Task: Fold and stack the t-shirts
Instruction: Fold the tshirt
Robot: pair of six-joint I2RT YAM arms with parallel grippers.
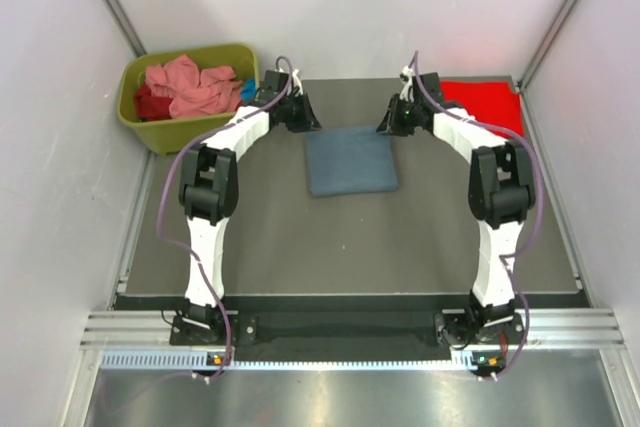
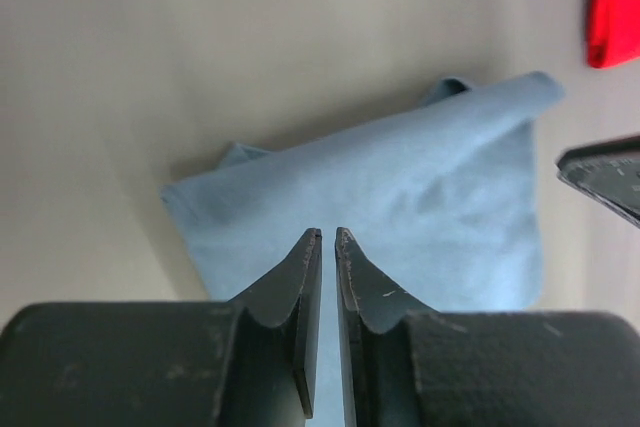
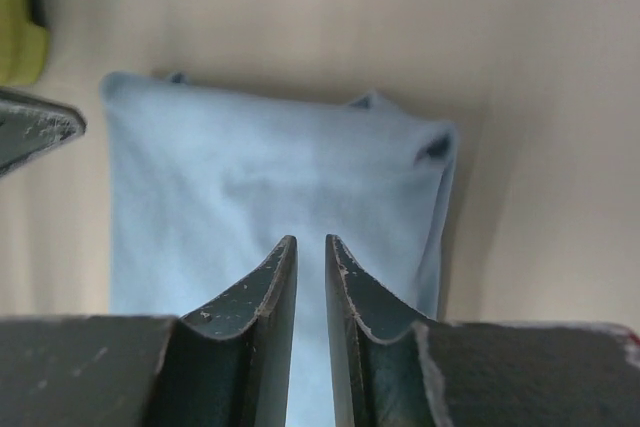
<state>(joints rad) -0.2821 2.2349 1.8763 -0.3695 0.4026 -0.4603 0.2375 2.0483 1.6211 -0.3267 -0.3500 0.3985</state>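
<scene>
A slate blue-grey t-shirt [image 1: 350, 159] lies folded into a flat rectangle on the dark mat, between the two arms. My left gripper [image 1: 300, 117] hovers just off its far left corner, my right gripper [image 1: 392, 119] just off its far right corner. In the left wrist view the left gripper [image 2: 328, 235] stands above the blue cloth [image 2: 400, 217], its jaws a narrow slit apart with nothing between them. The right gripper [image 3: 310, 240] is likewise slightly open and empty over the shirt [image 3: 250, 177]. A bright red t-shirt [image 1: 485, 105] lies folded at the mat's far right corner.
An olive-green bin [image 1: 180, 129] stands at the far left, holding a crumpled salmon pink t-shirt [image 1: 195, 87] and a dark red one [image 1: 150, 102]. White walls close in on both sides. The bin's edge [image 3: 20, 17] shows in the right wrist view.
</scene>
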